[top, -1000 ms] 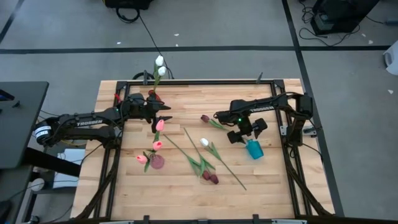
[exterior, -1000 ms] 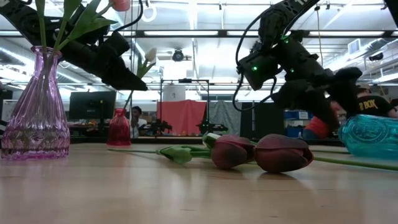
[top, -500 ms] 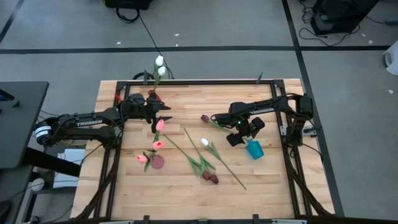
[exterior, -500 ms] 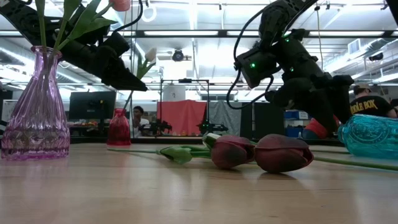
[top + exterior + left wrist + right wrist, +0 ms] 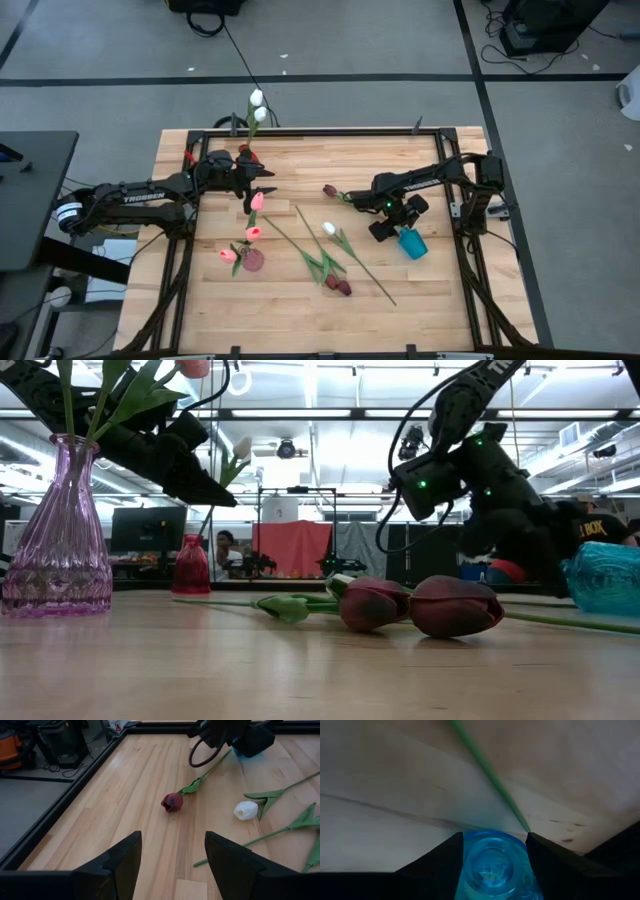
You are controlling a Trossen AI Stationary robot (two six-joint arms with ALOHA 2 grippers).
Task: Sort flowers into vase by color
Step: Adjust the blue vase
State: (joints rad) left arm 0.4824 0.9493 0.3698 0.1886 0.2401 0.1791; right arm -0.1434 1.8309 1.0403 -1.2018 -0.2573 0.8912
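Observation:
My right gripper [image 5: 396, 228] is open and points down over the blue glass vase [image 5: 411, 243], which lies on its side at the table's right. In the right wrist view its fingers stand on either side of the vase's mouth [image 5: 493, 865]. A green stem [image 5: 490, 775] lies on the wood just beyond. My left gripper [image 5: 266, 183] is open and hangs above the table's far left. A pink vase [image 5: 252, 260] holds pink tulips [image 5: 256, 202]. A maroon tulip [image 5: 171, 802], a white tulip [image 5: 246, 810] and two more maroon tulips [image 5: 455, 606] lie flat on the table. My right gripper comes at the blue vase from above, one finger [image 5: 440, 865] on each side of its mouth. The vase fills the gap between them. I cannot tell whether the fingers touch it.
A red vase [image 5: 191, 565] with white tulips [image 5: 257, 104] stands at the far edge. Crossed stems and leaves [image 5: 325, 262] cover the table's middle. A black frame rail [image 5: 470, 270] runs round the table. People and monitors show in the room behind.
My right gripper has moved a little down over the blue vase. The vase has shifted a little to the right, and the flowers have stayed where they were.

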